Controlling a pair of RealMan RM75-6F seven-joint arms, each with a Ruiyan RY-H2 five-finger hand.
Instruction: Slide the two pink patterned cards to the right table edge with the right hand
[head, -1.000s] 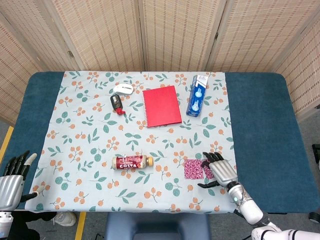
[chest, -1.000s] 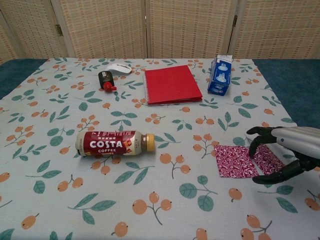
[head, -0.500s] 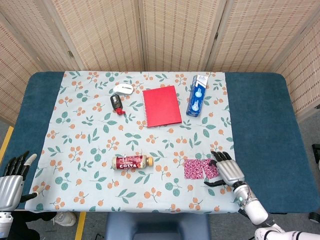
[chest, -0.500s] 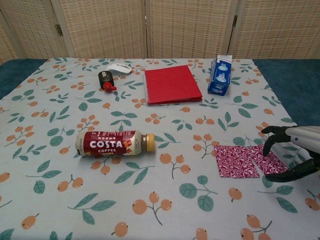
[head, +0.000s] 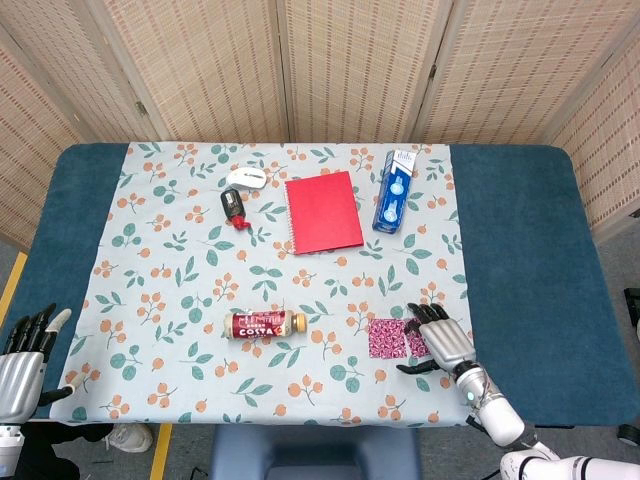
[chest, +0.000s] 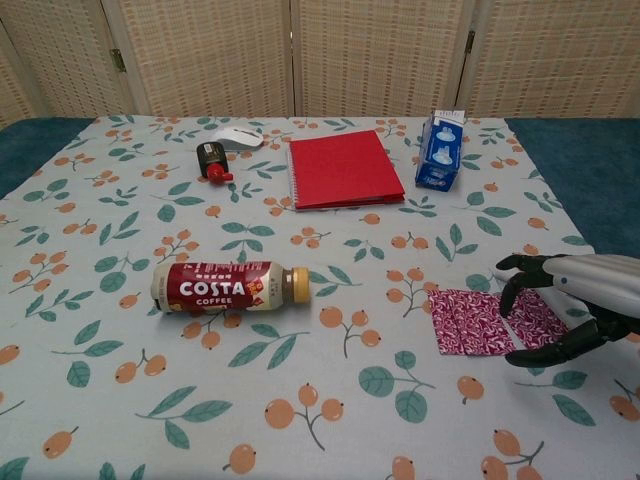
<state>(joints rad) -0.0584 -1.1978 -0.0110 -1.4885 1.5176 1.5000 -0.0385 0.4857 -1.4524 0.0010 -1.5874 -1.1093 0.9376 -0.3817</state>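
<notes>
The two pink patterned cards (chest: 490, 320) lie side by side on the floral tablecloth (chest: 120, 300), to the right of the Costa coffee bottle (chest: 228, 287). The right hand (chest: 570, 305) arches over their right part, fingertips (chest: 507, 296) seemingly pressing them, grasping nothing. The left hand (head: 22, 365) hangs spread past the bottle's far left.

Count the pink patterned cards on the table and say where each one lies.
2. One pink card lies flat on the floral cloth right of the Costa bottle. The other card lies just to its right, partly under the right hand. More could be hidden beneath.
</notes>
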